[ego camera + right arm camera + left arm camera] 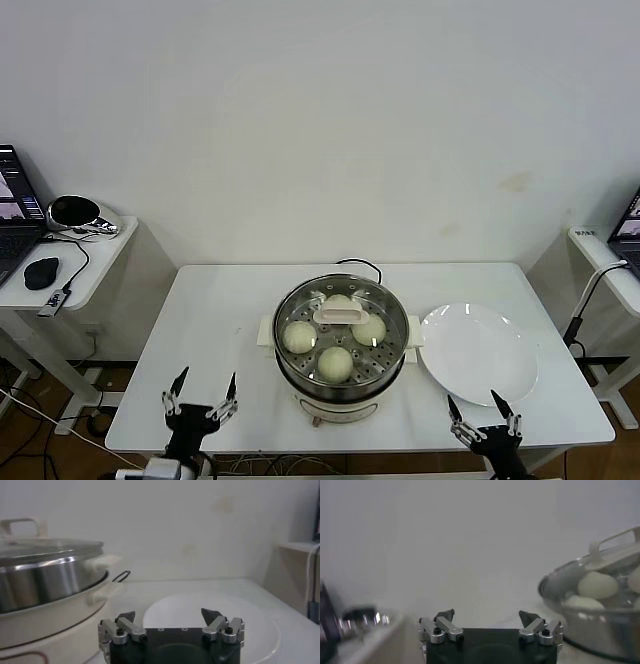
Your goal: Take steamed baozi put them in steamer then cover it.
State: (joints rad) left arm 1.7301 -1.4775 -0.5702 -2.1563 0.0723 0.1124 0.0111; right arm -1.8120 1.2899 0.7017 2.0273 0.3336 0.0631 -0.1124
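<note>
The steel steamer (341,375) stands at the table's middle front with the clear glass cover (385,305) on it, cream bar handle (342,315) on top. Several cream-white baozi (299,337) show through the glass. The steamer also shows in the left wrist view (600,625) and in the right wrist view (45,577). My left gripper (204,391) is open and empty at the table's front left edge, well clear of the steamer. My right gripper (481,410) is open and empty at the front right edge, just in front of the plate.
An empty white plate (478,352) lies right of the steamer. The steamer's black cord (362,263) runs off behind it. Side desks stand left (70,262) and right (605,255) of the white table (215,330).
</note>
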